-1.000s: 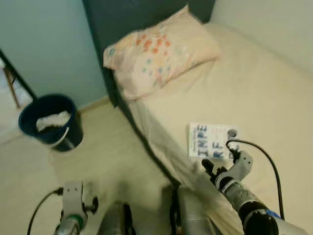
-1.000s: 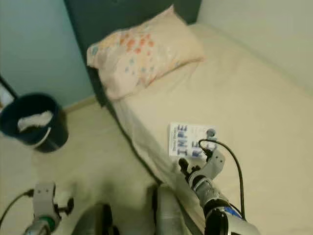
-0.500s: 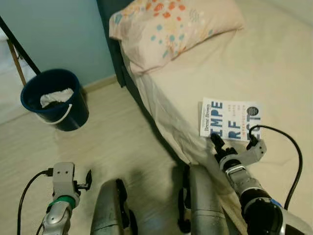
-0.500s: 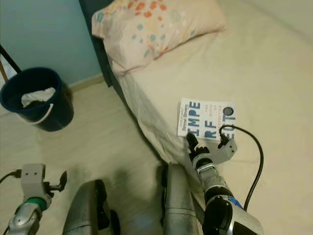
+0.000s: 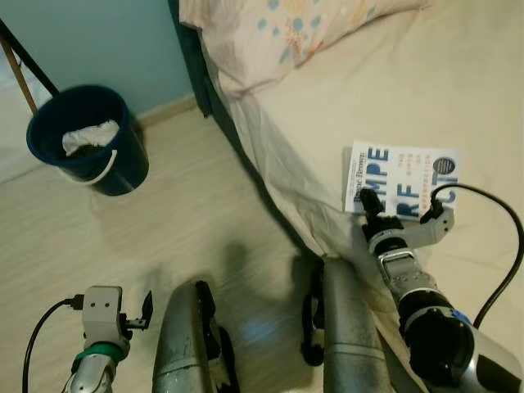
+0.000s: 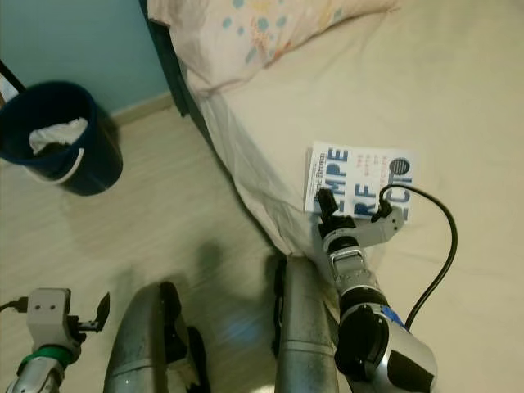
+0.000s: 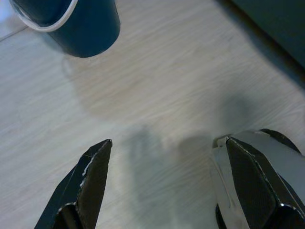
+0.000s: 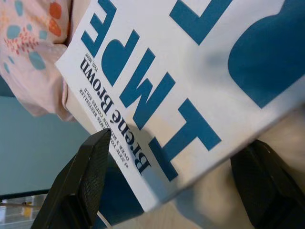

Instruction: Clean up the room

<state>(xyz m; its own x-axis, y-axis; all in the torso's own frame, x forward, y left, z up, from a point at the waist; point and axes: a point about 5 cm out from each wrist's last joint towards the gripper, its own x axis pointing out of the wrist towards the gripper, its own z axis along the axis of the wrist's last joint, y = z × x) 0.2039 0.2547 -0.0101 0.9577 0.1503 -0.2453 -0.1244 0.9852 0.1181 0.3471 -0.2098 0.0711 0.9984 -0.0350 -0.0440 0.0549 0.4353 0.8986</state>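
A white book (image 5: 401,173) with big blue letters lies flat on the cream bed (image 5: 475,90), close to the bed's near edge. My right gripper (image 5: 395,210) is at the book's near edge. In the right wrist view the book (image 8: 190,62) lies between its spread black fingers (image 8: 86,181), so it is open. My left gripper (image 7: 167,140) hangs open low over the wooden floor (image 7: 157,81). A dark blue bucket (image 5: 86,141) holding crumpled white material stands on the floor to the left.
A floral pillow (image 5: 303,33) lies at the head of the bed. The sheet hangs down over the dark bed frame (image 5: 214,110). A black pole (image 5: 20,57) leans behind the bucket. My own silver legs (image 5: 192,344) stand against the bed's side.
The camera has tilted down and come closer to the bed. My right gripper has reached forward from just short of the book to its near edge. The left arm stays low.
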